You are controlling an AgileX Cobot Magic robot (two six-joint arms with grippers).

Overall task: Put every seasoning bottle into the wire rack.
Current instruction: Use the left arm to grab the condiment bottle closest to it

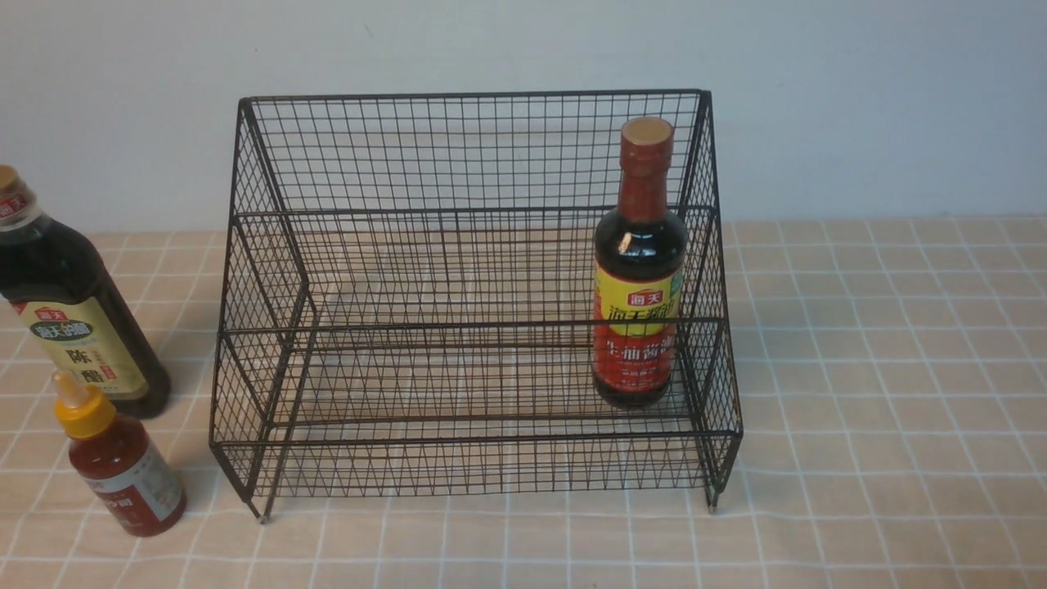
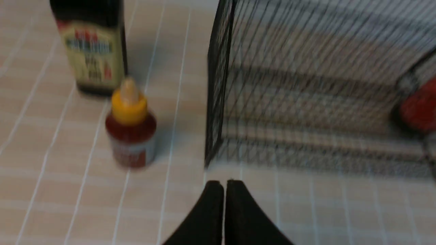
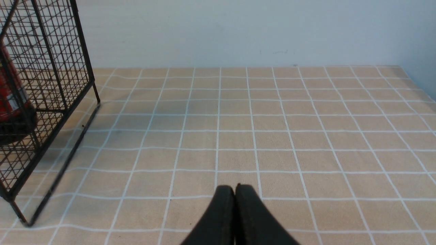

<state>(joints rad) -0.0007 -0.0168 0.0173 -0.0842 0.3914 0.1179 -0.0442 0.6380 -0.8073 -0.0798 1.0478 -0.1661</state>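
A black wire rack (image 1: 474, 245) stands in the middle of the table. Inside it, on the lower tier at the right, the tall dark bottle with a red neck (image 1: 640, 270) stands upright. Left of the rack on the cloth stand the larger dark bottle with a cream label (image 1: 69, 319) and, in front of it, the small red sauce bottle with a yellow nozzle cap (image 1: 123, 462). My left gripper (image 2: 224, 183) is shut and empty, short of the rack's (image 2: 218, 102) front left corner, with the small bottle (image 2: 131, 129) to one side. My right gripper (image 3: 235, 188) is shut and empty over bare cloth beside the rack (image 3: 51, 85).
A tan checked tablecloth (image 1: 883, 368) covers the table, and a pale wall (image 1: 859, 98) runs behind it. The table's right edge (image 3: 417, 81) shows in the right wrist view. Neither arm appears in the front view.
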